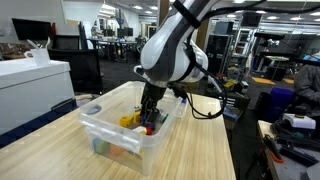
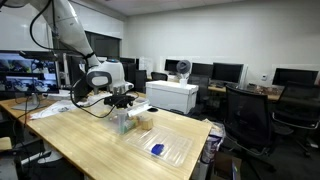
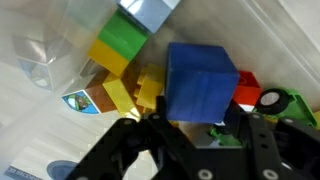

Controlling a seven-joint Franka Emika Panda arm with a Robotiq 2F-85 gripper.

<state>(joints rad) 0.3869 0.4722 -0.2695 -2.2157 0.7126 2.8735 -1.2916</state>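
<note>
My gripper (image 1: 148, 122) reaches down into a clear plastic bin (image 1: 100, 112) on a wooden table; it shows in both exterior views (image 2: 121, 103). In the wrist view the two black fingers (image 3: 203, 125) sit on either side of a blue block (image 3: 200, 80) and close in on its sides. Around it in the bin lie a green block (image 3: 120, 40), yellow pieces (image 3: 135, 92), a red piece (image 3: 250, 90), a light blue block (image 3: 150, 12) and a green toy with a wheel (image 3: 290, 105). A green piece (image 1: 128, 121) shows through the bin wall.
The bin (image 2: 125, 122) stands mid-table. A clear lid (image 2: 160, 145) with a small blue item (image 2: 157, 149) lies on the table beside it. A white storage box (image 2: 172, 96) stands beyond. Desks, monitors and chairs (image 2: 245, 115) surround the table.
</note>
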